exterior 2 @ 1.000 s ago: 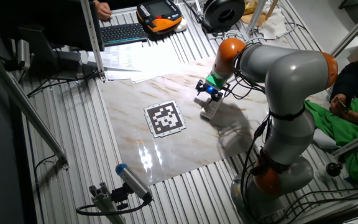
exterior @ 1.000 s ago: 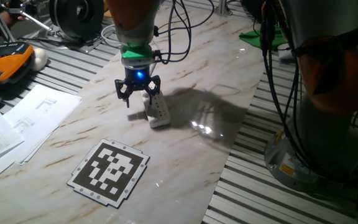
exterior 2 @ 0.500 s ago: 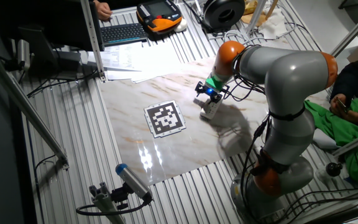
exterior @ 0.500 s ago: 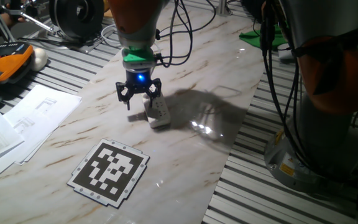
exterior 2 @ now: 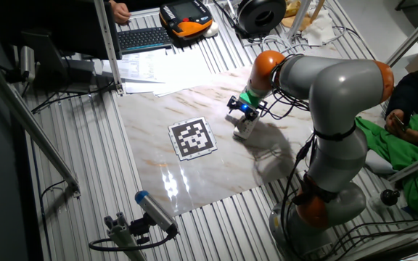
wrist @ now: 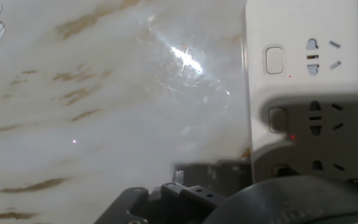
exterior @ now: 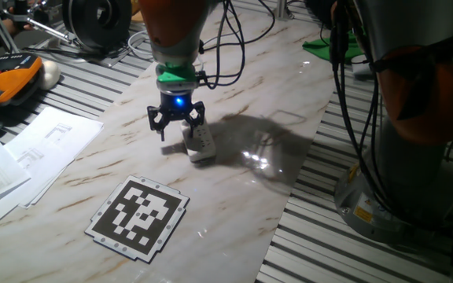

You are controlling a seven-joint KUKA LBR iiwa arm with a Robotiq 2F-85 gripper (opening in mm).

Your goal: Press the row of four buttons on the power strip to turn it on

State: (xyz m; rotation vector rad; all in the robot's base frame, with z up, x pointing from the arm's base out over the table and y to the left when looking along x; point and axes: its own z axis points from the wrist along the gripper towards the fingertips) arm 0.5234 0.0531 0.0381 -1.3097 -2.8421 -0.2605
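Observation:
The white power strip (exterior: pixel 200 142) lies on the marble board, its long side running away from the camera. My gripper (exterior: pixel 176 123) hangs low over its far end, blue light lit, and its fingers (exterior: pixel 156 122) are spread apart with nothing between them. From the other side the gripper (exterior 2: pixel 241 109) sits just above the power strip (exterior 2: pixel 244 129). In the hand view the power strip (wrist: pixel 347 62) fills the right side. Two of the buttons (wrist: pixel 274 60) show beside the sockets, and a small red light (wrist: pixel 293 137) glows near the lower one. The other buttons are hidden.
A black-and-white marker board (exterior: pixel 139 215) lies in front of the strip. Papers (exterior: pixel 42 141) and an orange pendant (exterior: pixel 8 79) sit at the left. The robot base (exterior: pixel 415 118) and hanging cables (exterior: pixel 344 71) stand to the right.
The gripper has sunk a little lower over the strip's far end. The strip has not moved.

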